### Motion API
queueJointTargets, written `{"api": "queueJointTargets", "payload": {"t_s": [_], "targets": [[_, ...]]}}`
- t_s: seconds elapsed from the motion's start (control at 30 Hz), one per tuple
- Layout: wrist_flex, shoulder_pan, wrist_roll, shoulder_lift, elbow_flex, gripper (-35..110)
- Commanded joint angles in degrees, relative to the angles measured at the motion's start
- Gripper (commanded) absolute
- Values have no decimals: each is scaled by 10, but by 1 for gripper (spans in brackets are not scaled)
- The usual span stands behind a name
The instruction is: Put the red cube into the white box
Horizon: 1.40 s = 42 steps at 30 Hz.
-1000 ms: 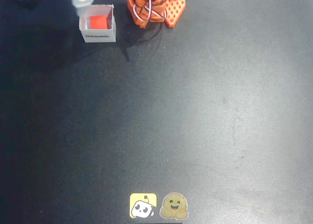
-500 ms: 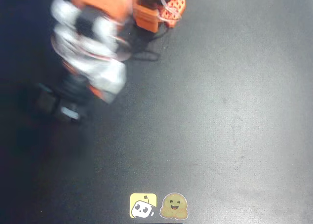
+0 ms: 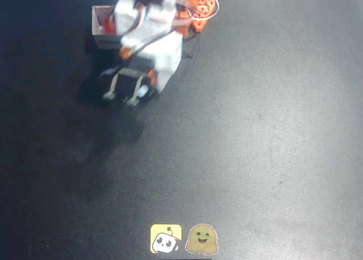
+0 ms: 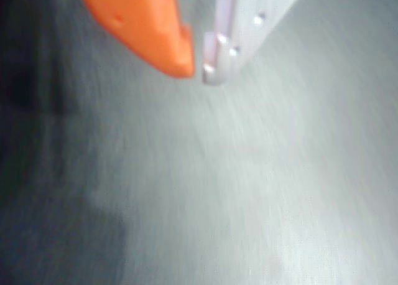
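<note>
The white box (image 3: 100,37) stands at the back left of the black mat in the overhead view, with its right part hidden under the arm. A sliver of the red cube (image 3: 108,25) shows inside it. The arm's white and orange wrist end (image 3: 127,85) hangs just in front of the box and to its right, blurred by motion. In the wrist view my gripper (image 4: 198,70) points at bare mat, its orange finger (image 4: 149,30) and white finger (image 4: 242,23) nearly touching at the tips with nothing between them.
The arm's orange base (image 3: 195,10) sits at the back edge. Two stickers (image 3: 184,239) lie at the front edge of the mat. The arm's shadow falls to the front left of the box.
One second ago the arm was folded back and the box with the cube stood uncovered. It swung out to the front left, and now it is drawn back over the box's right side.
</note>
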Motion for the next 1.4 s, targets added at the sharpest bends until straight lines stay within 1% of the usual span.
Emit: {"api": "queueJointTargets", "payload": {"t_s": [0.0,0.1,0.2,0.33,0.47,0.6,0.7,0.77,1.37], "targets": [[-29,-13,-2,131,108,0],[-47,-33,14,229,209,0],[-63,-30,-4,342,307,0],[-51,-29,-7,507,435,0],[-76,-32,-20,508,481,0],[-112,-33,-12,508,544,0],[-95,-29,-9,509,550,0],[-83,-18,-58,508,550,0],[-83,-17,-57,509,551,0]]}}
